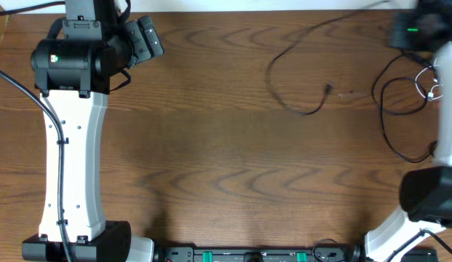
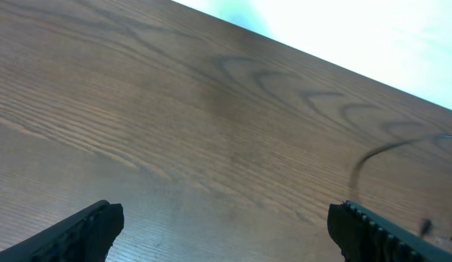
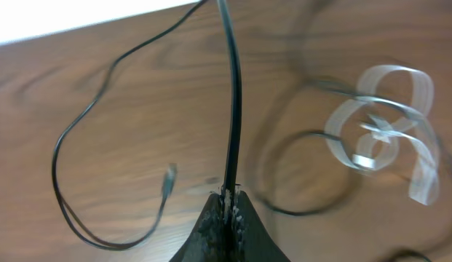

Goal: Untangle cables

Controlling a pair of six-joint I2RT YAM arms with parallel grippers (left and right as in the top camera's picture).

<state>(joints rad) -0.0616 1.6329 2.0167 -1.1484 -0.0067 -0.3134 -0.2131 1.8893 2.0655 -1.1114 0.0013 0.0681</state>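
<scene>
One black cable (image 3: 231, 94) clamped in right gripper (image 3: 229, 200), its loose end left of it, coiled white cable (image 3: 423, 175) close by, left gripper (image 2: 226, 218) gaping wide.

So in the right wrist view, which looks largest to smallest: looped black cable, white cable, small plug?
1. Looped black cable, widest sweep.
2. White cable, a compact coil, blurred.
3. Small plug, clearly the smallest.

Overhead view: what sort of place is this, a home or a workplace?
Probably a robotics lab bench, not a home. Two white robot arms, the left arm and the right arm, stand at a wood-grain table. A thin black cable and a coiled white cable lie on it, as for a handling test.
</scene>
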